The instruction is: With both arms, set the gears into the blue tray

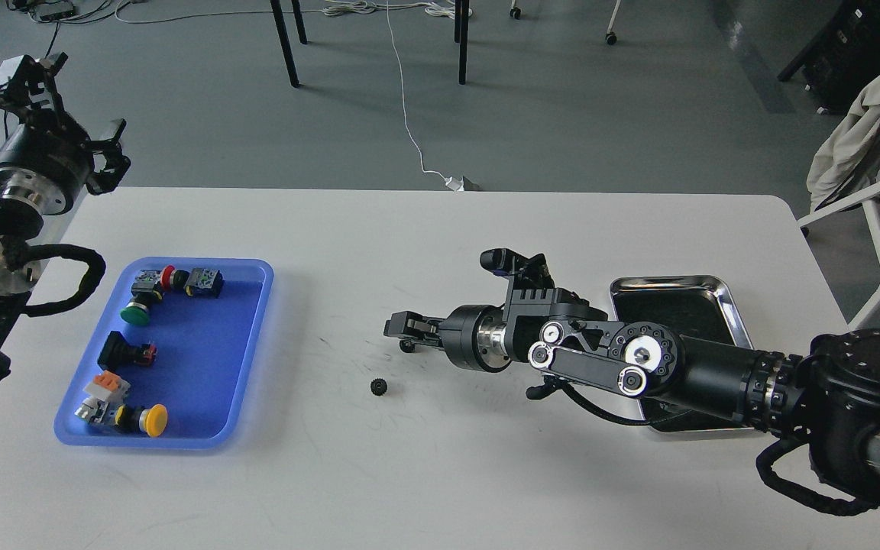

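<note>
One small black gear (379,387) lies on the white table, right of the blue tray (207,367). The tray holds several push-button switches (143,299) with coloured caps and no gear that I can see. My right gripper (398,333) reaches in from the right, low over the table, pointing left. It sits just above and to the right of the gear, apart from it. I see it side-on and dark, so its fingers do not separate clearly. A small dark round bit shows under its tip. My left gripper (66,111) is raised at the far left corner, fingers spread and empty.
A shiny silver metal tray (719,288) sits at the right, partly covered by my right forearm. Beyond the table are a chair with cloth (868,130), table legs and a white cable on the floor.
</note>
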Tool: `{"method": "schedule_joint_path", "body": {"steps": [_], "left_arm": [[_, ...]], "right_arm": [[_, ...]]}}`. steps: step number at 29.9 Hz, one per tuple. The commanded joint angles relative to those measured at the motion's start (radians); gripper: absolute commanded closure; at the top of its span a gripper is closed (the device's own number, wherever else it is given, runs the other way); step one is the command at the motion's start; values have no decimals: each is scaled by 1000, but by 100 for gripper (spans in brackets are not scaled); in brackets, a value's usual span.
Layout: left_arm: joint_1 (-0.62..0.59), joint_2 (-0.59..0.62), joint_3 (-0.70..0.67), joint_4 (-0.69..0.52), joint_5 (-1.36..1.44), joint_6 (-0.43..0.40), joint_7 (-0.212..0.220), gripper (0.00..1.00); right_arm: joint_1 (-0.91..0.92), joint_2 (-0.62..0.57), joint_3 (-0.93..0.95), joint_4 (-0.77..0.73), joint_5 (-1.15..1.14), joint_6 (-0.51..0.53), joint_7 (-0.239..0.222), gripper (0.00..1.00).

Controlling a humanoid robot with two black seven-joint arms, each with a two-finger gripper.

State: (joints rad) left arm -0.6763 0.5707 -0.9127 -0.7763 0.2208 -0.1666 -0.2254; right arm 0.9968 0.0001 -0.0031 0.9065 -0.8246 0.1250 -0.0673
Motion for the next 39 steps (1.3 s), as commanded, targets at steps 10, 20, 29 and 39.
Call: {"method": "schedule_joint_path", "body": {"steps": [10,20,29,39], "left_arm": [[-2,0,3,-3,12,-4,4,2],[6,95,3,-165,247,-42,8,2],[24,284,193,-587,578,-45,14,2],[31,278,386,-821,1210,41,15,2]], "right_arm": [[2,0,362,18,13,1,1,6],[-256,-310,886,195,356,87,1,5],[-543,-403,1276,92,708,261,1,3],[-777,-402,1425,83,866,364,3,3]]}}
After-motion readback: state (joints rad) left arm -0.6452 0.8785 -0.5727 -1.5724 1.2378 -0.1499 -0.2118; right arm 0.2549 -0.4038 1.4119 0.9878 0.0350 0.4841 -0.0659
